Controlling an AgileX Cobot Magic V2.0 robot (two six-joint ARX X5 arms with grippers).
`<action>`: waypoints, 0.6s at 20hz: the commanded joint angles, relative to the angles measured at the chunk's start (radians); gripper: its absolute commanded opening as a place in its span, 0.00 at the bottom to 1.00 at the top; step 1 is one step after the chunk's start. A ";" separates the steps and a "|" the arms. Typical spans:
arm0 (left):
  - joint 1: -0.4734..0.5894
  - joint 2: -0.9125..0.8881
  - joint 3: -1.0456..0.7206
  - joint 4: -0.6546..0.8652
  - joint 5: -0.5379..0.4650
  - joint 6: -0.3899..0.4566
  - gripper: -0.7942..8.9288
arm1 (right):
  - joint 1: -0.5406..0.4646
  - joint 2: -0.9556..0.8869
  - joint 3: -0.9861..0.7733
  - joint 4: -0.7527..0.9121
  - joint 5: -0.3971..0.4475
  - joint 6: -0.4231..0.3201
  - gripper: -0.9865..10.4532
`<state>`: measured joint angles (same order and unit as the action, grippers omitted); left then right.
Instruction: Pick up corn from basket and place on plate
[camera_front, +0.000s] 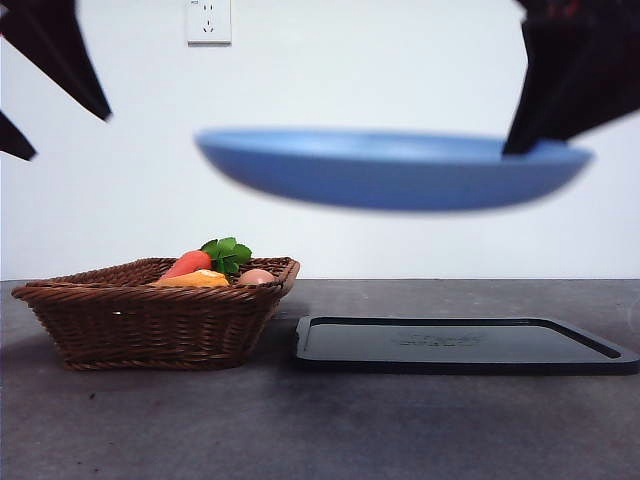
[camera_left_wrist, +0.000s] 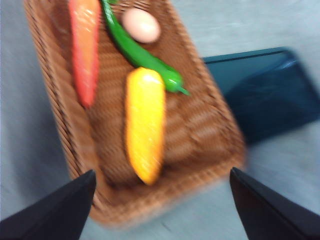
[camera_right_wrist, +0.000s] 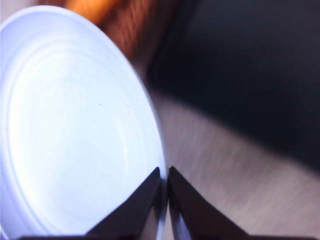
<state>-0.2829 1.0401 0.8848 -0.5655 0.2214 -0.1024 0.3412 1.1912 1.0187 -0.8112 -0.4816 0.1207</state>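
1. Corn (camera_left_wrist: 145, 125) lies in the basket (camera_front: 150, 320), untouched, at the left of the desk (camera_front: 400, 430); in the left wrist view it rests lengthwise on the wicker floor between a carrot (camera_left_wrist: 84, 47) and a green pepper (camera_left_wrist: 142, 55), with an egg (camera_left_wrist: 141, 25) further along.
2. The left claw (camera_left_wrist: 162, 200) hovers above the basket with its jaws wide apart and nothing between them; the corn sits roughly centred under the gap.
3. The right claw (camera_right_wrist: 165, 200) is clamped on the rim of the plate (camera_front: 390, 165), its jaws pressed together with the edge pinched between them; the plate hangs in the air, well above a black tray (camera_front: 460, 345) that lies on the desk just to the right of the basket.
4. Judged from this, the step in hand is preparation: the plate is not yet set down and the corn is not yet gripped.
5. The next move probably calls for the right claw to keep hold of the plate; the left claw should descend over the middle of the cob, jaws across its width, and close without catching the pepper that touches its far end.
6. Blur in all three views suggests both arms are moving; exact heights cannot be told.
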 joint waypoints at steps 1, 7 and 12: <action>-0.039 0.117 0.061 0.019 -0.076 0.040 0.52 | -0.023 -0.004 0.059 0.008 0.014 0.009 0.09; -0.123 0.457 0.226 0.023 -0.178 0.097 0.52 | -0.071 -0.004 0.109 -0.005 0.015 0.010 0.09; -0.142 0.681 0.328 0.033 -0.202 0.126 0.52 | -0.085 -0.004 0.109 -0.005 0.015 0.009 0.09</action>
<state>-0.4198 1.7107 1.1934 -0.5404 0.0246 0.0093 0.2539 1.1778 1.1034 -0.8261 -0.4602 0.1268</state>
